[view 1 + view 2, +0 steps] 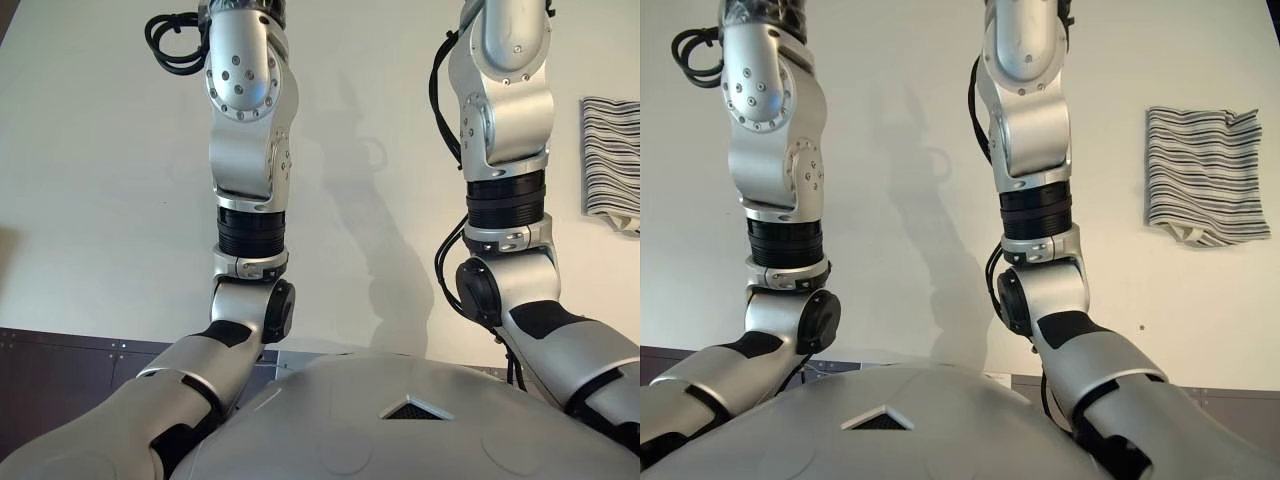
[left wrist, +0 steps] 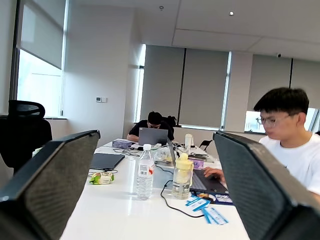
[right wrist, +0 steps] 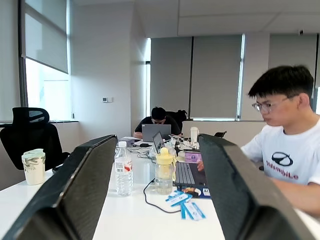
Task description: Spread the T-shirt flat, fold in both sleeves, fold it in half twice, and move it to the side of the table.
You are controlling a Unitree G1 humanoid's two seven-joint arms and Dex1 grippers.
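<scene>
One folded, striped T-shirt [image 1: 1205, 175] lies on the white table [image 1: 890, 120], toward its right side, well apart from the right arm; the table's near edge borders dark floor; white surface stretches between the two arms; left gripper [image 2: 155, 134] and right gripper [image 3: 157, 136], two dark fingers each, spread wide apart and holding nothing, face an office; there, a long desk carries two bottles: one water bottle [image 3: 123, 169], one yellow-capped bottle [image 3: 164, 172].

Left arm [image 1: 250, 140], right arm [image 1: 505, 110] outstretched, left pincer [image 2: 156, 135] agape, right pincer [image 3: 157, 136] agape
</scene>
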